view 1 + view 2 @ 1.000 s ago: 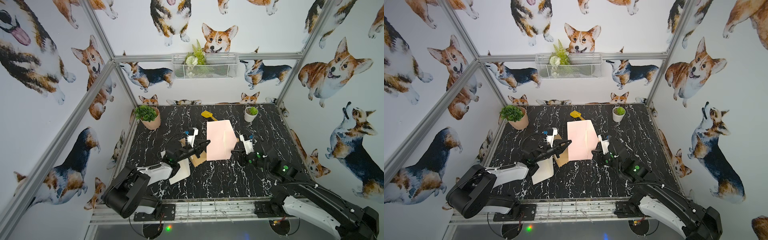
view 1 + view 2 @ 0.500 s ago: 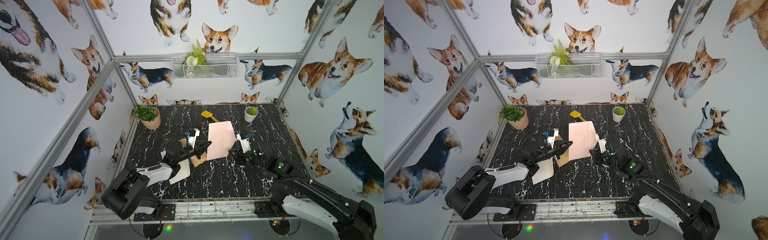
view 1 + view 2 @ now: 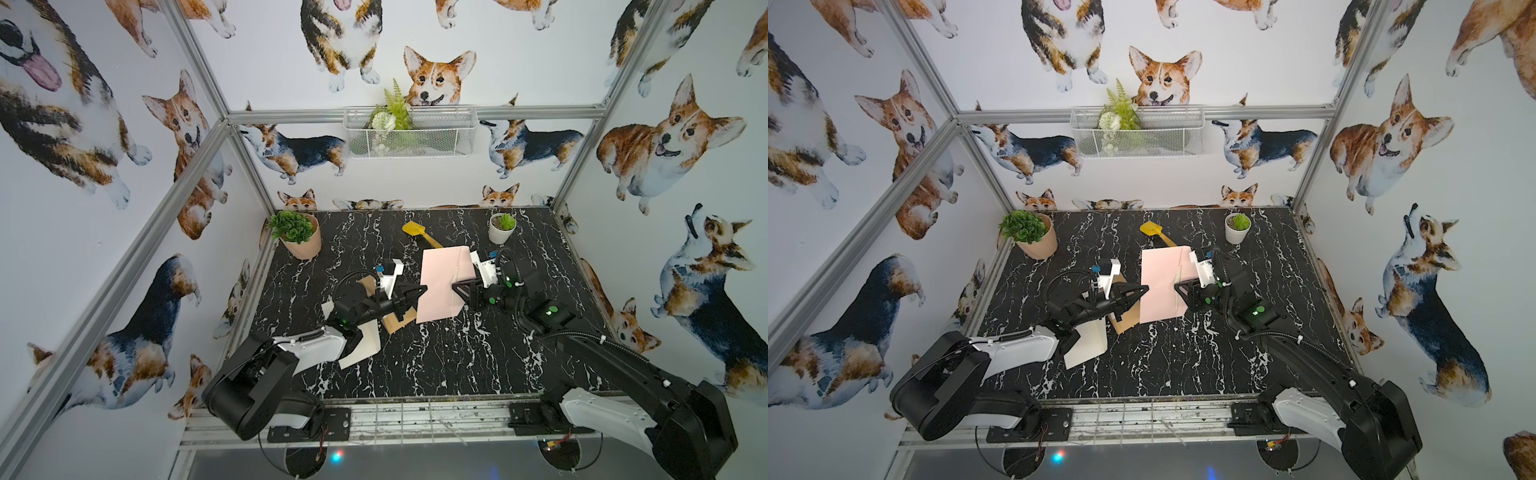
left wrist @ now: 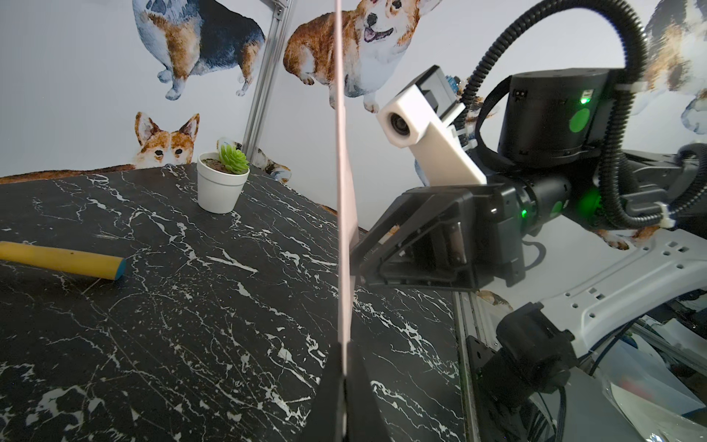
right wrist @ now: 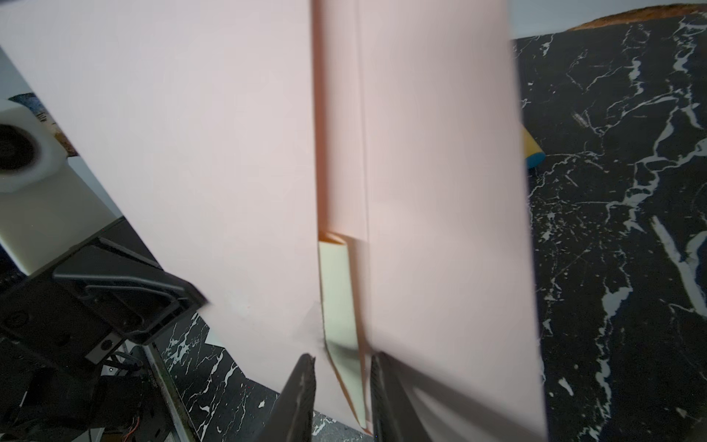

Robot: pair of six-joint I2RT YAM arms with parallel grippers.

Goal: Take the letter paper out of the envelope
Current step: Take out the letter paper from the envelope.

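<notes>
Left wrist view gives us the pink envelope edge-on, rising upright from the left end effector [image 4: 346, 367], whose fingers are clenched on the envelope's lower edge. In both top views we see the pink envelope held in the air above the counter [image 3: 436, 365], between the left end effector [image 3: 422, 289] at one side edge and the right end effector [image 3: 454, 287] at the opposite side. From the right wrist view, we see the pink envelope fill most of the frame, its mouth open, with a pale cream strip [image 5: 336, 291] of the letter paper showing inside. The right end effector [image 5: 342, 367] has its fingers a little apart on either side of that strip, and we cannot tell whether they press on the envelope. The brown envelope [image 3: 397, 323] lies flat on the counter below the left end effector, apart from the pink envelope and just beside a white sheet [image 3: 363, 345] that the left arm partly covers. Toward the back wall we see a yellow toy shovel [image 3: 415, 230], a white pot [image 3: 500, 232] with a succulent, and a terracotta pot [image 3: 301, 241] with a leafy plant.
</notes>
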